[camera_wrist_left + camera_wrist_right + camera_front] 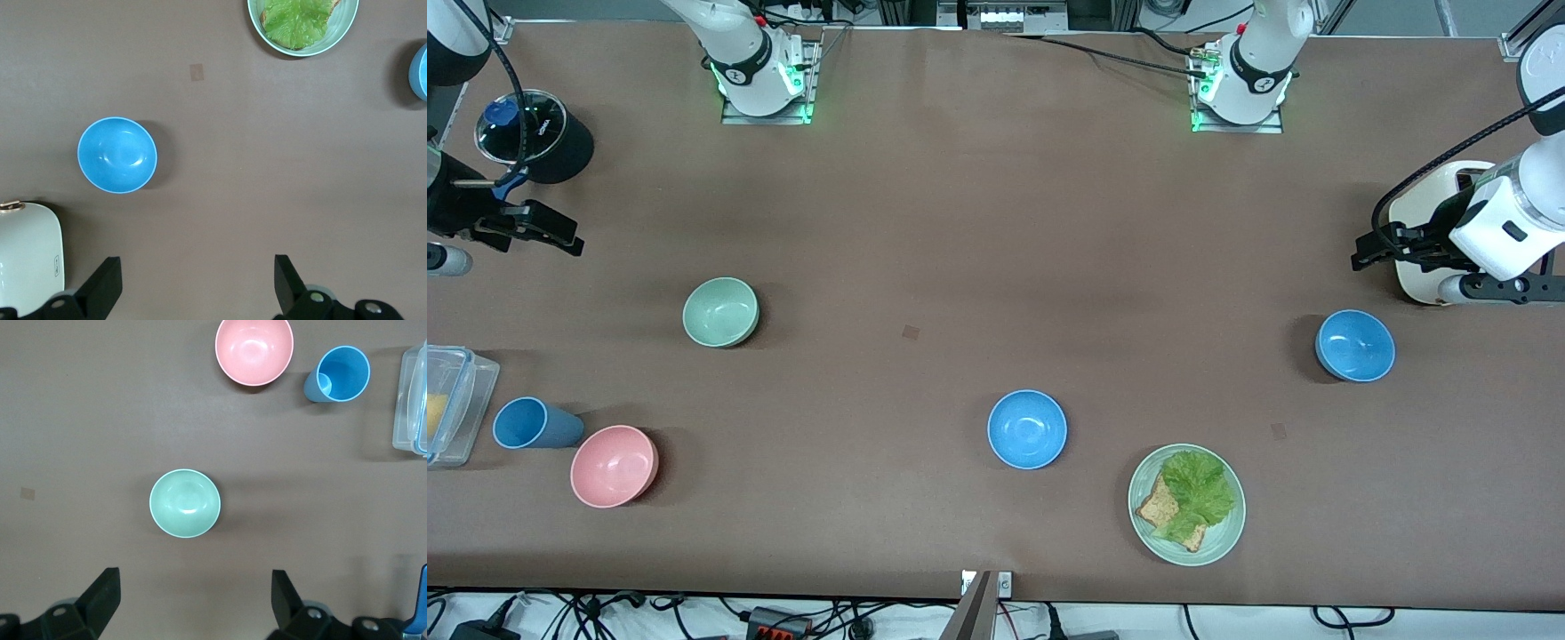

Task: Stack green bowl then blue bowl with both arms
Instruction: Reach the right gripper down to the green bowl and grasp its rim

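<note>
The pale mint-green bowl [720, 312] stands upright and empty on the table toward the right arm's end; it also shows in the right wrist view [185, 503]. One blue bowl [1027, 429] stands near the middle. A second blue bowl [1355, 346] stands toward the left arm's end and shows in the left wrist view [117, 155]. My right gripper [560, 233] hangs open and empty [197, 607] high over the table's right-arm end. My left gripper [1369, 253] hangs open and empty [198, 287] over the left-arm end, beside a white appliance.
A pink bowl [615, 466], a blue cup [534, 423] and a clear lidded box [449, 404] lie nearer the camera than the green bowl. A pale green plate [1223, 542] holds lettuce and toast. A black lidded jar [560, 147] and the white appliance [1418, 267] stand at the ends.
</note>
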